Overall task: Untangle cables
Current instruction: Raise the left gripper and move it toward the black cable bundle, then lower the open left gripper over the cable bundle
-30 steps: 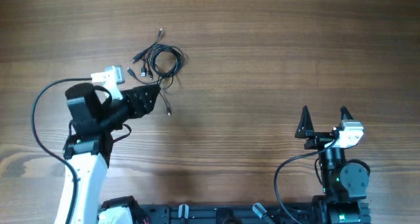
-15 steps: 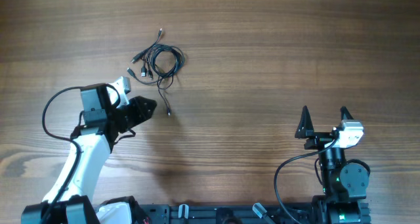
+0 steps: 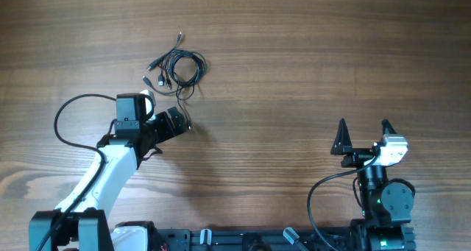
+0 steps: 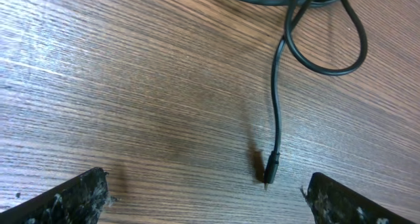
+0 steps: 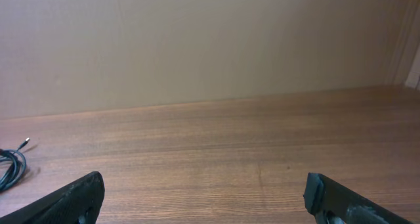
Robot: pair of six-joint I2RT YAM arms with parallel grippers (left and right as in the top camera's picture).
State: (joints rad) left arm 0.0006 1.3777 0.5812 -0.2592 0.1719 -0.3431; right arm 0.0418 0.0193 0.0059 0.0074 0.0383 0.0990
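While spread wide, left pincer (image 4: pixel 207 196) empty, plug end (image 4: pixel 271 167) of cables (image 4: pixel 275 99) just ahead.

Overhead straight down on table (image 3: pixel 294 45), left wrist close above cables (image 4: pixel 275 119) (shared with overhead), right wrist low, facing wall (image 5: pixel 197 40).

One wooden table (image 3: pixel 309 52); one tangled bundle of thin black cables (image 3: pixel 182 65), its separate cords too fine to count; several plug ends (image 4: pixel 271 167) trailing loose; two grippers, the left gripper (image 3: pixel 176 121) and the right gripper (image 3: pixel 363 126).
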